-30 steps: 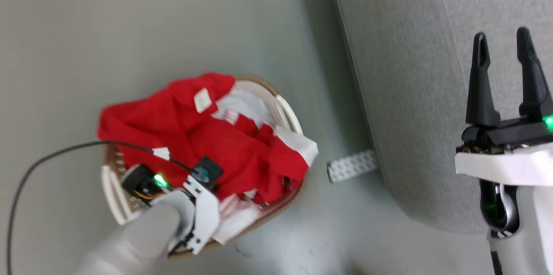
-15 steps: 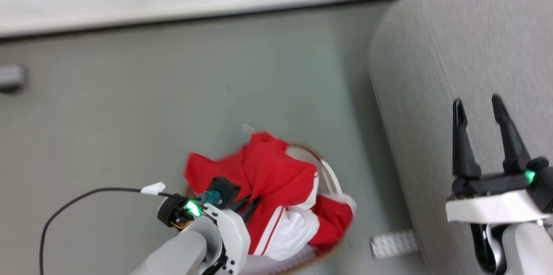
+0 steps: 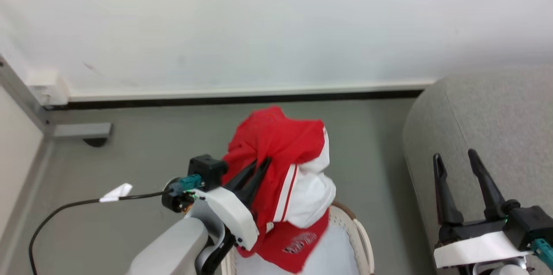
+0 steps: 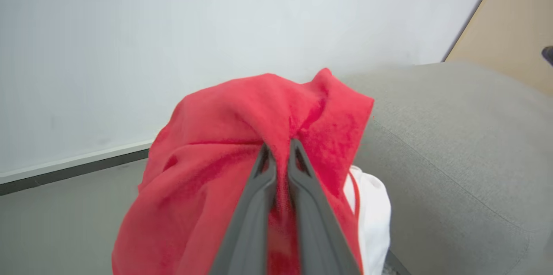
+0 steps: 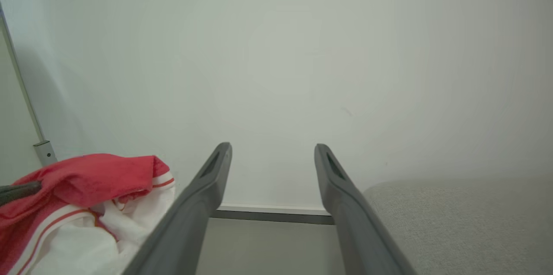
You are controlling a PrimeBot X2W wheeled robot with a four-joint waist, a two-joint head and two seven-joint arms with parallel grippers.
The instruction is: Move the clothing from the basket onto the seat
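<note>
The red jersey clothing (image 3: 276, 145) hangs bunched in the air, its white sleeve and logo drooping down over the cream basket (image 3: 360, 240) at the bottom of the head view. My left gripper (image 3: 259, 165) is shut on a fold of the clothing (image 4: 242, 137), which drapes over both fingers in the left wrist view. The grey seat (image 3: 488, 119) stands to the right, also seen beside the clothing as the seat (image 4: 453, 137). My right gripper (image 3: 453, 156) stands open and empty in front of the seat; the right wrist view shows the right gripper (image 5: 272, 149) with the clothing (image 5: 86, 180) at its left.
A white wall (image 3: 259, 20) with a dark baseboard runs behind the floor. A grey bracket (image 3: 80, 130) sits at the left by a corner post. A black cable (image 3: 65, 208) trails from my left wrist. Grey floor lies between the basket and the seat.
My left gripper has lifted the clothing up out of the basket. The head camera has tilted up, so the wall has come into view and the basket has slid to the bottom edge.
</note>
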